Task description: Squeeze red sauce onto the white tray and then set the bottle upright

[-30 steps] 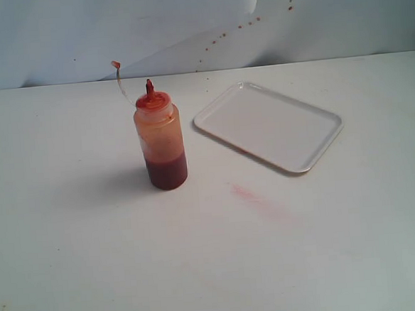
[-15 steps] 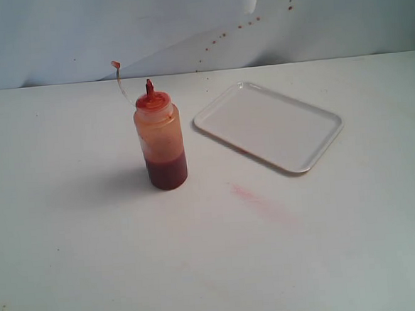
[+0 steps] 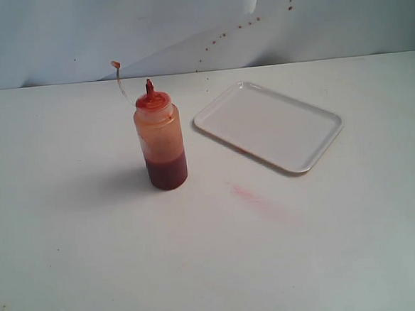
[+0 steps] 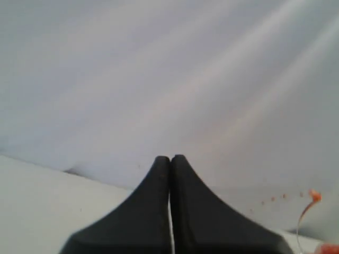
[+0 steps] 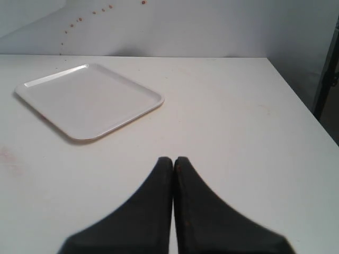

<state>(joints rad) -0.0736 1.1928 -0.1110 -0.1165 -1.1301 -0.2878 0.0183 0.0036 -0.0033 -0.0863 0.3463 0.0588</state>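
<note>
The bottle (image 3: 161, 139) stands upright left of centre on the table, orange-smeared, its red nozzle up and its thin tethered tip cap (image 3: 116, 64) curling off to the left. The red sauce (image 3: 167, 171) fills its lower part. To its right lies the white tray (image 3: 269, 125), bare of sauce, also seen in the right wrist view (image 5: 87, 99). Neither arm shows in the exterior view. My left gripper (image 4: 170, 159) is shut on nothing, facing the backdrop; the tip cap (image 4: 314, 196) shows at that frame's edge. My right gripper (image 5: 173, 160) is shut, empty, short of the tray.
A faint pink smear (image 3: 257, 198) marks the table in front of the tray. Small red spatters (image 3: 224, 35) dot the white backdrop behind. The table's right edge (image 5: 299, 100) drops off beside the right gripper.
</note>
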